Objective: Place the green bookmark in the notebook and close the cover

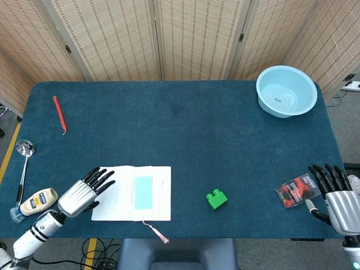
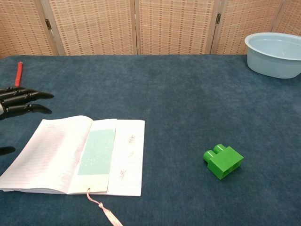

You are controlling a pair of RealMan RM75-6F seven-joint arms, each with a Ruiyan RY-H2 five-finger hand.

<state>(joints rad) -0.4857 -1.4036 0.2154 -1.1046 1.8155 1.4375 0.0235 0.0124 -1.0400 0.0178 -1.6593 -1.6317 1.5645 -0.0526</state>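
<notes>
Around the open notebook (image 1: 132, 193) the cloth lies bare to the far side and to the right as far as the green brick (image 1: 216, 198). The left hand (image 1: 80, 192) hangs at its left edge, fingers spread over the page corner. A bottle (image 1: 35, 202) and ladle (image 1: 23, 163) crowd the left table edge; the bowl (image 1: 286, 90) sits well apart, far right.
</notes>
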